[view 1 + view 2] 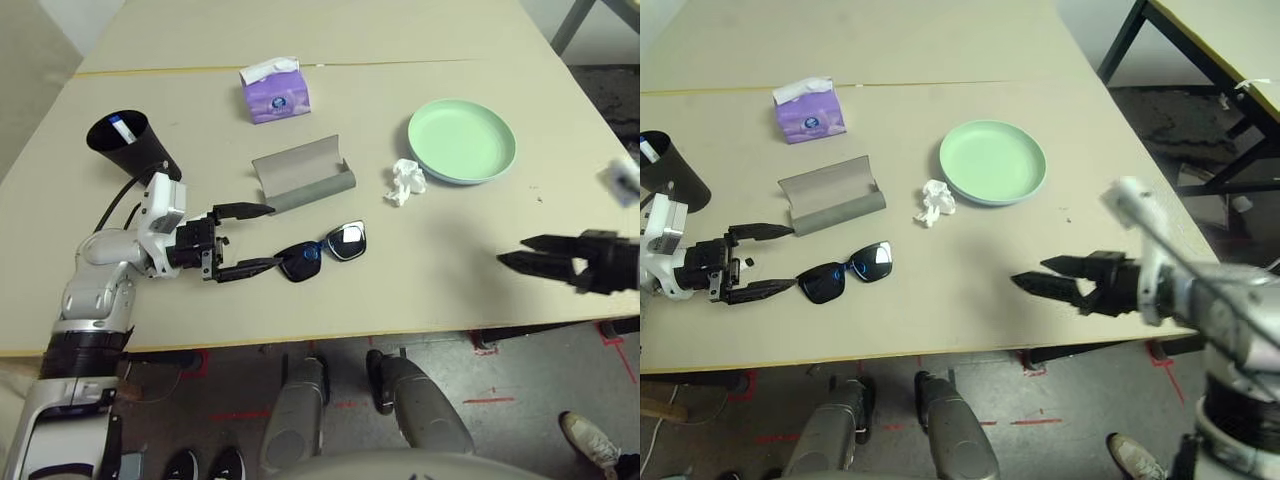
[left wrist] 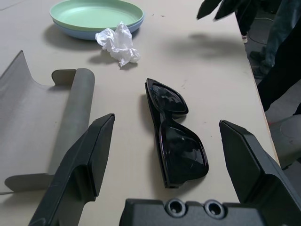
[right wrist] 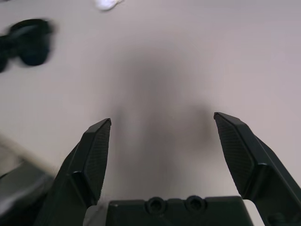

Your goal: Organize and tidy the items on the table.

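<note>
Black sunglasses (image 1: pixel 322 252) lie on the table (image 1: pixel 420 300) near its front edge, their near end between the spread fingers of my left gripper (image 1: pixel 272 238). That gripper is open and neither finger visibly touches the glasses (image 2: pixel 176 132). Just behind lies the grey glasses case (image 1: pixel 302 174), open. A crumpled white tissue (image 1: pixel 404 181) sits to its right, beside the light-green plate (image 1: pixel 461 140), which rests on a light-blue plate (image 2: pixel 89 34). My right gripper (image 1: pixel 512 250) hovers open over bare table at the front right, holding nothing.
A purple tissue box (image 1: pixel 274 92) stands behind the case near the yellowish seam. A black cup (image 1: pixel 130 143) holding a white pen with a blue tip (image 1: pixel 122 130) stands at the left, behind my left arm. Bare tabletop stretches between the sunglasses and my right gripper.
</note>
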Available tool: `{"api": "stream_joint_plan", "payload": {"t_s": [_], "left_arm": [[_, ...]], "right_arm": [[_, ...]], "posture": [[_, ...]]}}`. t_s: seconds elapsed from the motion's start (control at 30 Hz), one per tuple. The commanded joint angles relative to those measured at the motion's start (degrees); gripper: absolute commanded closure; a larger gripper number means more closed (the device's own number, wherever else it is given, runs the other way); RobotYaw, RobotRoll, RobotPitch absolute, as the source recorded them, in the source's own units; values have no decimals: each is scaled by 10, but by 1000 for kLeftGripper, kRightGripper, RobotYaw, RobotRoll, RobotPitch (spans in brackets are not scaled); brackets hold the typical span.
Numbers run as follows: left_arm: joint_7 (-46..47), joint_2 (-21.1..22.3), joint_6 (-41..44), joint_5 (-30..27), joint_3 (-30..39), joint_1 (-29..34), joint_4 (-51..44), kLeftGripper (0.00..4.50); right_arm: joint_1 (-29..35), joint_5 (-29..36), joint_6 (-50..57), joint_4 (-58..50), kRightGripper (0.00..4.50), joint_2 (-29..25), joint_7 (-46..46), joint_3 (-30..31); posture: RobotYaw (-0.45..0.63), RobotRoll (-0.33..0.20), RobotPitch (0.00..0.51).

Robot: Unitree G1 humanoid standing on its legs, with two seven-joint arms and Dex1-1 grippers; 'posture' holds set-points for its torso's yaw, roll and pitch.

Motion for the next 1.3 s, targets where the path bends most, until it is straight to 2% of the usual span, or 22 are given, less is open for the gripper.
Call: {"api": "stream_joint_plan", "payload": {"t_s": [0.03, 0.3, 0.6, 0.97, 1.1, 1.3], "left_arm": [[-11, 13, -7, 12, -2, -7, 14, 0], [-8, 27, -9, 8, 11, 10, 6, 0], [30, 37, 0, 9, 24, 30, -4, 0], [75, 37, 9, 0, 46, 66, -37, 0], [80, 36, 14, -6, 49, 73, -53, 0], [82, 35, 20, -11, 53, 73, -65, 0]], "right_arm": [[8, -17, -115, 22, 45, 39, -70, 24], [19, -43, -323, 117, 45, 87, -139, 105], [10, -48, -436, 168, 45, 85, -129, 194], [-72, -55, -487, 263, 45, 118, -142, 256], [-97, -54, -493, 289, 45, 119, -143, 259], [-100, -48, -497, 295, 45, 104, -139, 249]], "posture": [[-96, 0, 270], [-56, 0, 259], [-29, 0, 260], [5, 0, 259], [10, 0, 258], [10, 0, 255]]}}
